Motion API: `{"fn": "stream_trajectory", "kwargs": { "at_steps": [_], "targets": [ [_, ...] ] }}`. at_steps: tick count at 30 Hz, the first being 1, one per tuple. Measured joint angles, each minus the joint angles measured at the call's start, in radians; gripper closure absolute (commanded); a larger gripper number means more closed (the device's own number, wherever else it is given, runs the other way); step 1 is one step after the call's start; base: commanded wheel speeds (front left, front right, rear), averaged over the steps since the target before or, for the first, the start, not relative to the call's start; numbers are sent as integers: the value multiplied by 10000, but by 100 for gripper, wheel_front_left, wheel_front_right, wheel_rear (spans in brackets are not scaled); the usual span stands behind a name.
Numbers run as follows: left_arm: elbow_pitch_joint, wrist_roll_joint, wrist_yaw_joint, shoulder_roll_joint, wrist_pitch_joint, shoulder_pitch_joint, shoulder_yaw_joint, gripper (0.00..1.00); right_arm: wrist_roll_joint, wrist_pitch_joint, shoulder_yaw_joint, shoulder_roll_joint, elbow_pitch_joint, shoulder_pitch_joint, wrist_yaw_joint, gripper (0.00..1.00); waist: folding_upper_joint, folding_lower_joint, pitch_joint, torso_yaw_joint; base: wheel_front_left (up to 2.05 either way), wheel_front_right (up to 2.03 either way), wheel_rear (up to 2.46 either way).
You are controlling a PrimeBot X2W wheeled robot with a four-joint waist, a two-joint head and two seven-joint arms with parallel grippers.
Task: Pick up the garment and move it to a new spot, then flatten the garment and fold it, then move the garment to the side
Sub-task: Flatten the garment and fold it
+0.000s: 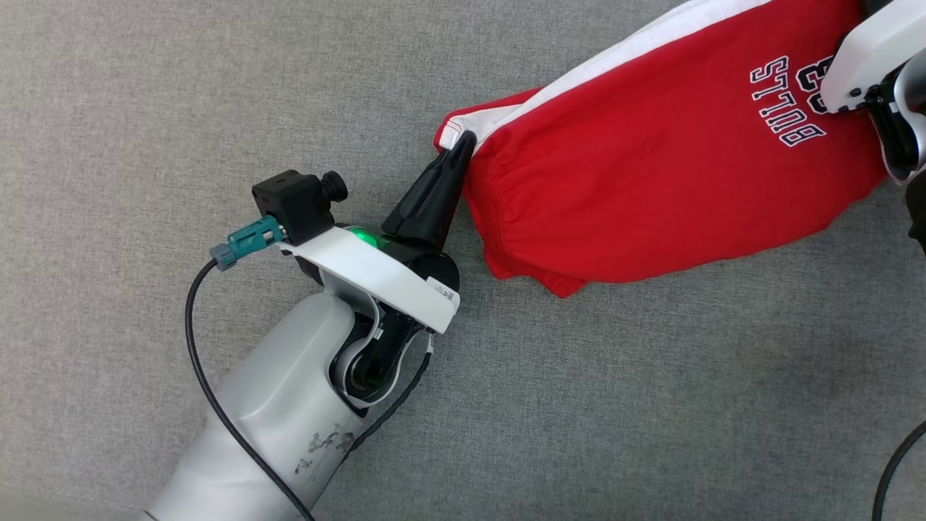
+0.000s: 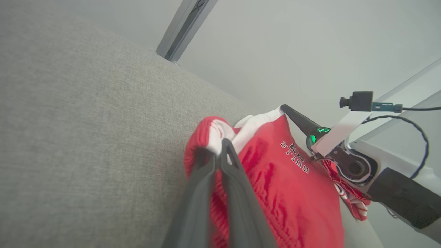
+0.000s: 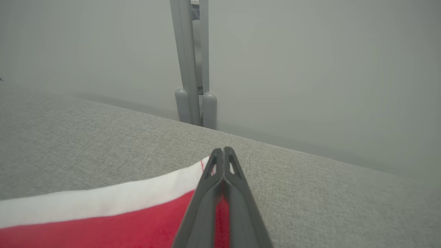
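Probably mid-move: left gripper (image 1: pixel 465 141) and right gripper (image 3: pixel 224 151) jaws clamp the red-and-white jersey garment (image 1: pixel 651 188), stretched between them over grey fabric tabletop (image 1: pixel 181 87); next, lower it flat.

Prob. test lab w/ grey fabric work surface (image 1: pixel 145 108), bare grey wall (image 3: pixel 310 51), 2 metal frame posts (image 3: pixel 184 51).

"BULLS" in white, dark-edged letters on the red garment (image 1: pixel 651 166); upside down here.
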Motion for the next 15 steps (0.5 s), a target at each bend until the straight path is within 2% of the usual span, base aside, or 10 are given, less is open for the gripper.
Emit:
{"fn": "stream_trajectory", "kwargs": {
  "at_steps": [1, 2, 3, 4, 5, 6, 7, 8, 9, 15],
  "targets": [
    [69, -13, 0, -15, 0, -43, -4, 100, 10, -42, 52, 40, 98, -21, 0, 100, 0, 0, -8, -7, 0, 0, 0],
    [128, -15, 0, -29, 0, -73, -6, 93, 50, -59, 50, 63, 167, -52, 0, 100, 0, 0, -19, -12, 0, 0, 0],
    [196, -23, 0, -40, 2, -87, -8, 85, 94, -92, 54, 81, 224, -83, 0, 84, 0, 0, -40, -17, 0, 0, 0],
    [257, -17, 0, -40, 2, -96, -23, 74, 104, -148, 69, 119, 280, -96, 0, 62, 0, 1, -77, -30, 0, 0, 0],
    [303, 0, 0, -38, 2, -97, -29, 63, 117, -159, 96, 173, 324, -94, 0, 16, 0, 0, -120, -54, 0, 0, 0],
    [362, 59, 25, -25, 2, -99, -38, 55, 117, -192, 102, 213, 330, -91, 0, 0, 0, 0, -169, -81, 0, 0, 0],
    [422, 161, 84, -4, 2, -97, -59, 36, 113, -242, 92, 219, 318, -86, 0, 0, 0, 1, -231, -111, 0, 0, 0],
    [481, 221, 169, 13, 0, -86, -44, 7, 107, -245, 69, 205, 276, -64, 0, 0, 0, 0, -299, -143, 0, 0, 0],
    [481, 221, 169, 13, 0, -86, -44, 0, 107, -245, 69, 205, 276, -64, 0, 0, 0, 0, -299, -143, 0, 0, 0],
    [384, 1363, 1078, 382, -40, 535, 460, 0, -192, -290, -642, 251, -1377, 1038, 0, 0, 0, 0, -895, -410, 0, 0, 0]
  ]
}}
